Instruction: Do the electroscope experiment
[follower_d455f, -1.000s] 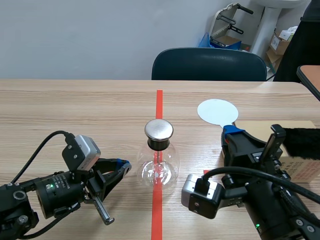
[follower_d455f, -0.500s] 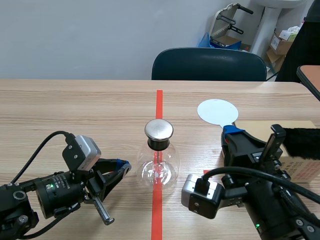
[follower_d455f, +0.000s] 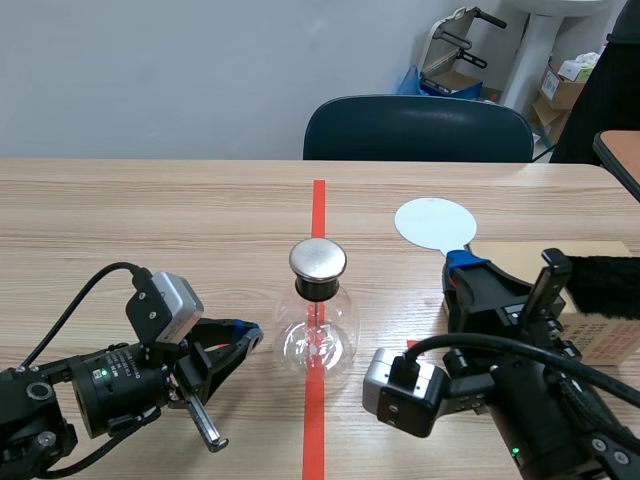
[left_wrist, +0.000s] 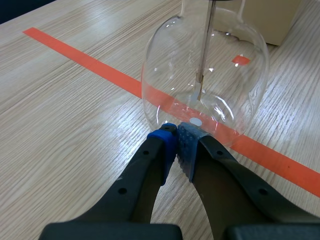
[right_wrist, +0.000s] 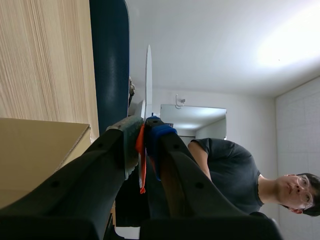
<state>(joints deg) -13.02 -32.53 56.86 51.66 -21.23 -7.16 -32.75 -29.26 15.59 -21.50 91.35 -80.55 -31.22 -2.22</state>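
Electroscope: a clear round glass flask with a silver metal cap stands upright on the pale wooden table. It sits on the orange-red tape line, between the two arms.
Left gripper: low on the table, fingers pressed together on nothing, tips just beside the flask's base.
Right gripper: clamped on the orange handle of a flat white round disc, which sticks out ahead of the fingers.
Beside the right arm: a tan cardboard box with a black furry piece on it.
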